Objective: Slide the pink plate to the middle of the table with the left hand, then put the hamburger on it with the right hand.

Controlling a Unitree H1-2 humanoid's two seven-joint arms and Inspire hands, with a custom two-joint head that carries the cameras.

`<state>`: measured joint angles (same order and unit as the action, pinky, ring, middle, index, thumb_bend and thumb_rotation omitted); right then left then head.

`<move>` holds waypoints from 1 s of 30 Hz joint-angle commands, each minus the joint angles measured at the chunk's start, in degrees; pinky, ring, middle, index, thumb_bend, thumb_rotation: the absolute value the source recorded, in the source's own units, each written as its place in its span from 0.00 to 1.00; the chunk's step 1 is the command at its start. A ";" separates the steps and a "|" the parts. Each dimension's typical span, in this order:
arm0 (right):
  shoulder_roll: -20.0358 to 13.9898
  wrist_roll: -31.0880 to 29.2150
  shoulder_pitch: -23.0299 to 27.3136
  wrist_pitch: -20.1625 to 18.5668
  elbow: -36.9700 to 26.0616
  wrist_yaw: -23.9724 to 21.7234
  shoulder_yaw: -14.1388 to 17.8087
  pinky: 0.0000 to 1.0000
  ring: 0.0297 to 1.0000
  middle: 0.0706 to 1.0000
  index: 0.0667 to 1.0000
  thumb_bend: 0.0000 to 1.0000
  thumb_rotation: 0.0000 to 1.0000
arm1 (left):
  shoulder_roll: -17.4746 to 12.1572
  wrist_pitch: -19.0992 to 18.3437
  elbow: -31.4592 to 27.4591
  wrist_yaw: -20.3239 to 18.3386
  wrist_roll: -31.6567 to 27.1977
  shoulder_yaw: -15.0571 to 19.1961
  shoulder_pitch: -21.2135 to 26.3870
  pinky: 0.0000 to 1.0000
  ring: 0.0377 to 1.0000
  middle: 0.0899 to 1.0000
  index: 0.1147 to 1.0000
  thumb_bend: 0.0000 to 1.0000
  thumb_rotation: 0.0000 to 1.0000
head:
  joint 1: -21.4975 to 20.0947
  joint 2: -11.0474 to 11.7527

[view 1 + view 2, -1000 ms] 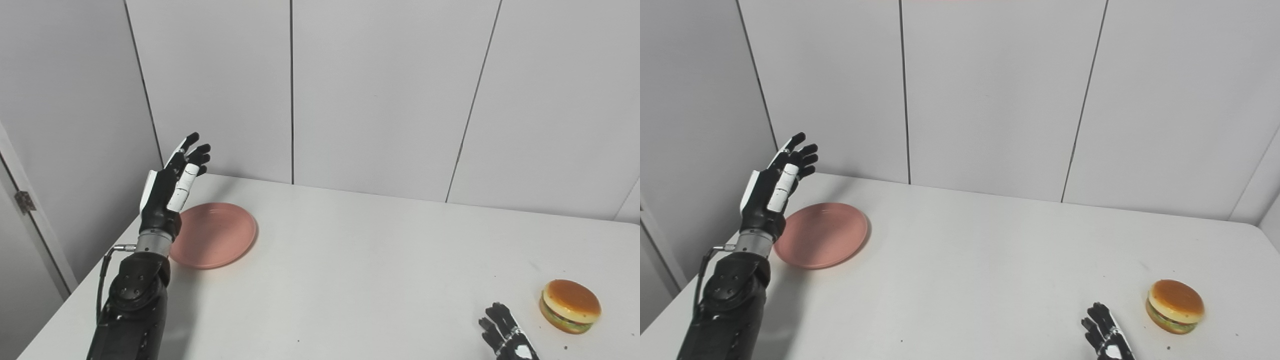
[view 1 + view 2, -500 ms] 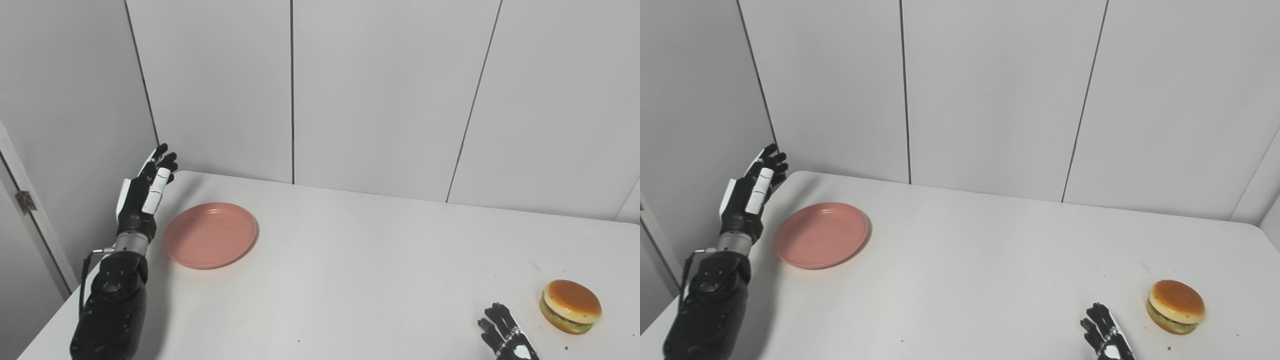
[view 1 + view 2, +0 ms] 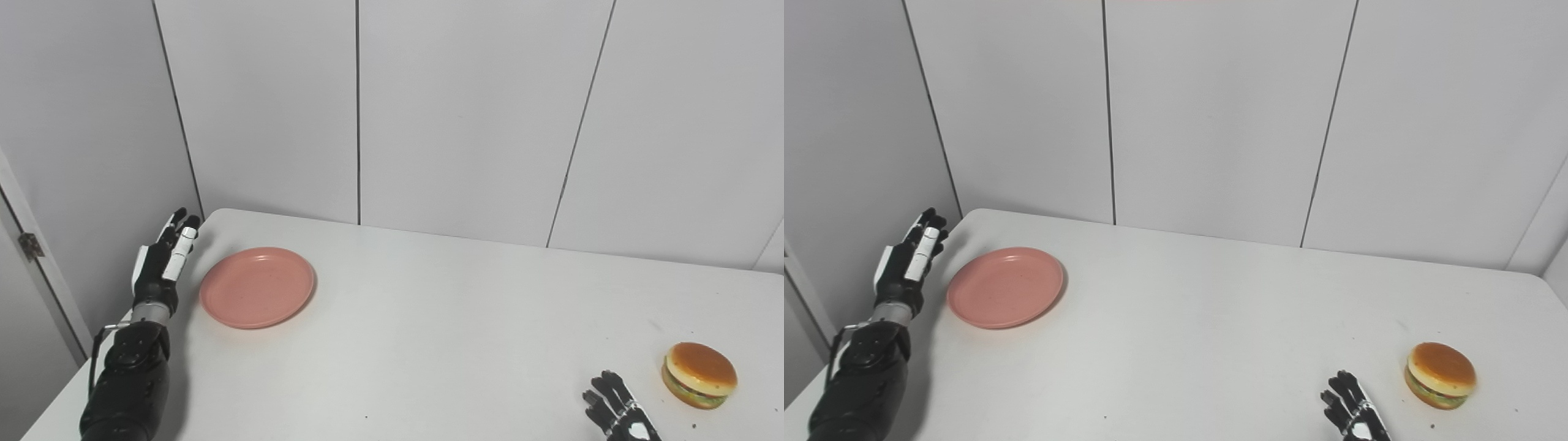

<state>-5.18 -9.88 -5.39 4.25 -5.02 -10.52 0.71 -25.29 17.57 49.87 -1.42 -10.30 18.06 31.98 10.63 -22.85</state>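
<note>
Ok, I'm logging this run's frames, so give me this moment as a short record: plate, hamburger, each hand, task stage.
pink plate: flat on the table, far left, untouched
hamburger: on the table, near right, not held
left hand: open, beside the plate's left edge, apart from it
right hand: open, at the bottom edge, left of the hamburger, not touching it
task stage: plate not yet slid to the middle
</note>
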 commanded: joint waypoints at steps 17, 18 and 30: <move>-1.97 1.39 -3.16 -4.68 2.35 0.37 -1.98 0.90 0.87 0.89 0.90 0.82 0.91 | -1.91 4.61 11.04 -6.56 -4.71 0.75 6.41 1.00 0.97 0.94 0.92 0.83 0.79 | -0.56 -0.67; -1.98 1.41 -3.18 -4.72 2.28 0.39 -2.03 0.90 0.87 0.89 0.90 0.82 0.91 | -1.86 4.88 11.38 -6.60 -4.71 0.73 6.51 1.00 0.96 0.92 0.91 0.84 0.79 | -0.61 -0.69; -2.24 1.96 -3.45 -4.76 1.52 0.50 -2.51 0.90 0.87 0.89 0.90 0.80 0.91 | -0.27 6.07 13.58 -8.13 -4.04 -1.28 6.36 0.97 0.94 0.92 0.90 0.91 0.80 | -1.18 -1.08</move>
<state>-7.21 -8.75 -5.72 4.25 -5.61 -10.04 -1.01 -25.26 23.19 64.70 -8.62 -14.76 17.35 36.25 9.41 -23.91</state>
